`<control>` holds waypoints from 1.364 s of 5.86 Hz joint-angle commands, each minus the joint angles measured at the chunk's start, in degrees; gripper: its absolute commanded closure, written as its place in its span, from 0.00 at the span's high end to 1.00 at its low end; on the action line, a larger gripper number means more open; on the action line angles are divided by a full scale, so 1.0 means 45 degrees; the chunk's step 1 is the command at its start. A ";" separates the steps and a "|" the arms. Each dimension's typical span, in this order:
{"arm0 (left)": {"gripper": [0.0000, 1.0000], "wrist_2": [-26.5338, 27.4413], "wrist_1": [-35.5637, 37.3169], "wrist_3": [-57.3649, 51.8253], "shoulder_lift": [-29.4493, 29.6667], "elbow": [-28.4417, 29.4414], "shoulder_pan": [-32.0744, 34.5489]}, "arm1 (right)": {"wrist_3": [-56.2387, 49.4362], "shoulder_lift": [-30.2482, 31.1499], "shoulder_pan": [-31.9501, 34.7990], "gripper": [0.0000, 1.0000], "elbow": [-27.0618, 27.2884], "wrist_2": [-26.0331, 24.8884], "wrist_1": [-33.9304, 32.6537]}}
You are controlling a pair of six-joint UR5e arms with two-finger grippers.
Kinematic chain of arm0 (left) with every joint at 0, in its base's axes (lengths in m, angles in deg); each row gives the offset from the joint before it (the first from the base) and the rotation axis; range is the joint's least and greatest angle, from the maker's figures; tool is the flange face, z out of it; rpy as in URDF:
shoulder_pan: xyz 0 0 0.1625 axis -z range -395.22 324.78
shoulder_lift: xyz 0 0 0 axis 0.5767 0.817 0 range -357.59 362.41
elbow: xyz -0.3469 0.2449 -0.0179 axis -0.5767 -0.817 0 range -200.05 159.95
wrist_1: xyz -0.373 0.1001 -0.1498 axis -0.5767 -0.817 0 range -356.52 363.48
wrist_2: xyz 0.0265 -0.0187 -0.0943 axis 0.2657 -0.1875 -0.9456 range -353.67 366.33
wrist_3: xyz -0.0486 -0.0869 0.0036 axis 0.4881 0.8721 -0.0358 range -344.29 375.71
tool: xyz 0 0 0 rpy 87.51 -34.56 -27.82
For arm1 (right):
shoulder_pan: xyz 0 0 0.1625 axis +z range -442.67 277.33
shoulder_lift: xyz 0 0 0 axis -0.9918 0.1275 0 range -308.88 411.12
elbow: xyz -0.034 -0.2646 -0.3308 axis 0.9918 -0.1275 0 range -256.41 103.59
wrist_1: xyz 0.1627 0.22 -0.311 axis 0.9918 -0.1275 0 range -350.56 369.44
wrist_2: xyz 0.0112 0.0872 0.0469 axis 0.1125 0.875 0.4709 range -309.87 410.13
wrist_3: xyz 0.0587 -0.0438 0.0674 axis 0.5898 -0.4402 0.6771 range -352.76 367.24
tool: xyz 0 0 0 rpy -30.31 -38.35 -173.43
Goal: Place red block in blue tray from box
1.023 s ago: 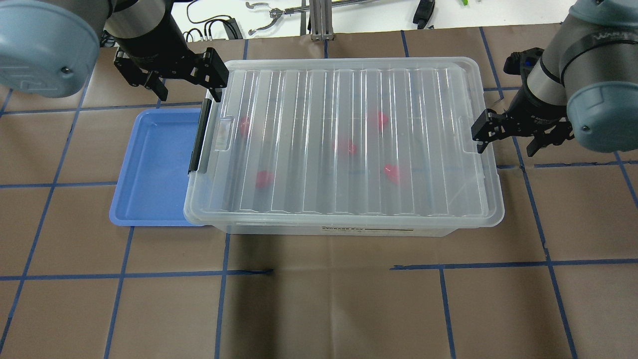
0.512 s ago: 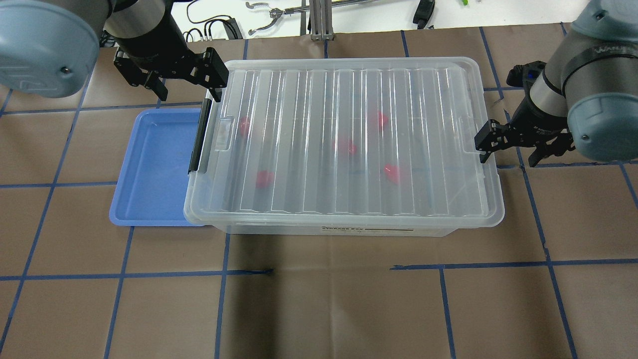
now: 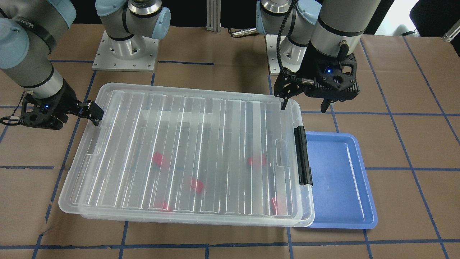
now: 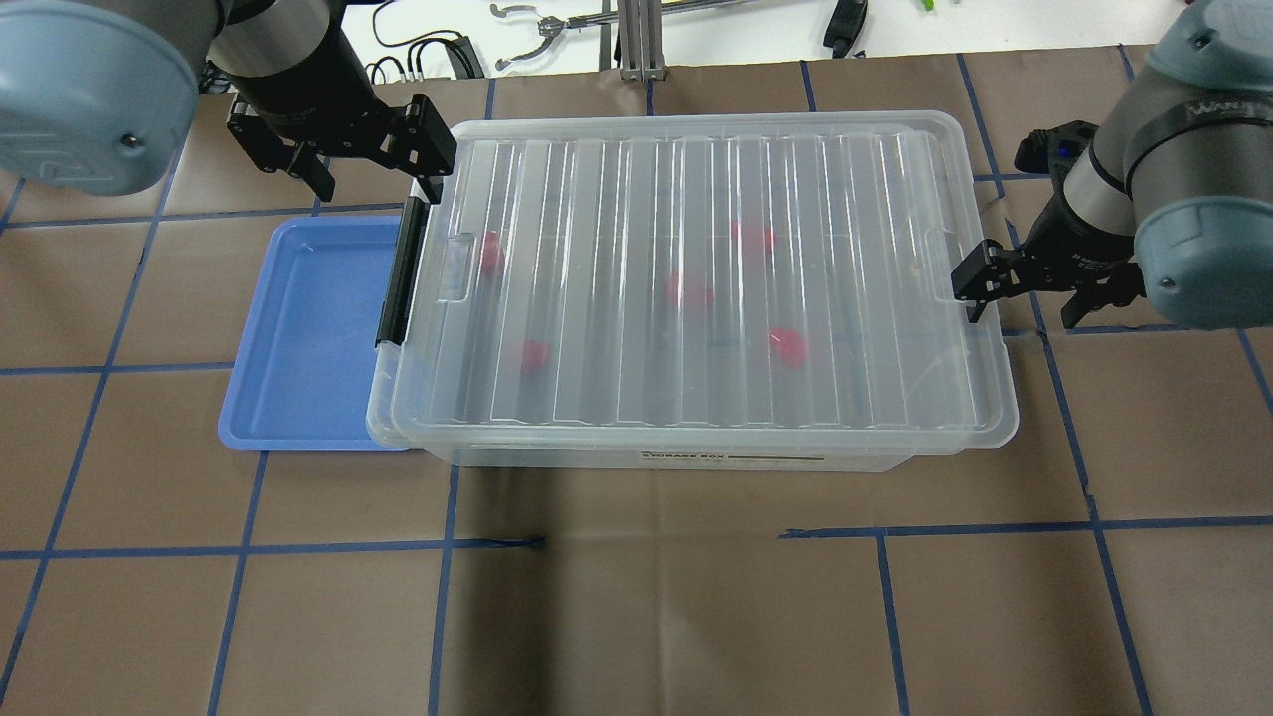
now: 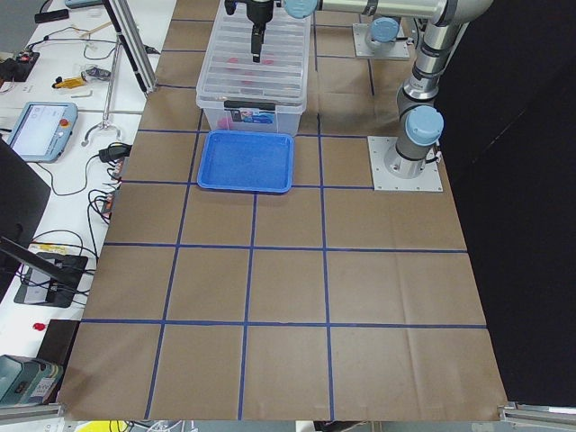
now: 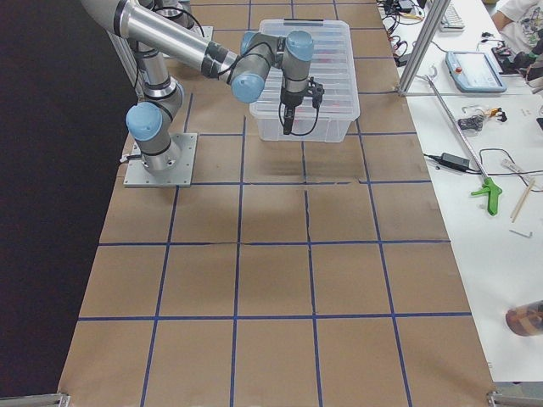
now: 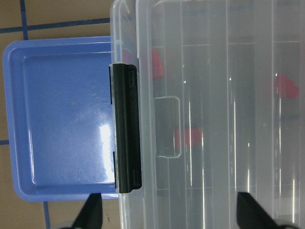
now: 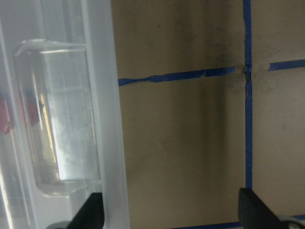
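Right gripper was spread wide, one finger at the rim of the lid on the box; red blocks lay under that lid, inward of the finger. Left gripper, likewise spread, hung near the blue tray

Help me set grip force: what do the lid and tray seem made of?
Lid: likely thin translucent plastic, glossy; blocks show blurred through it, ribs catch glare. Tray: seemingly opaque moulded blue plastic, semi-gloss; soft light sheen on its floor.
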 commanded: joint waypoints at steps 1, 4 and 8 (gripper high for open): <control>0.99 0.0000 0.0000 0.0000 0.0003 0.0009 -0.0005 | -0.0815 0.0001 -0.0740 1.00 -0.0013 -0.0001 -0.0010; 0.99 0.0039 0.0000 0.0000 0.0003 -0.0069 0.0015 | -0.1421 -0.0018 -0.1311 1.00 -0.0032 -0.0020 -0.0049; 0.99 0.0039 0.0000 0.0000 0.0023 -0.0089 0.0015 | -0.2573 -0.0018 -0.2694 1.00 -0.0032 -0.0078 -0.0713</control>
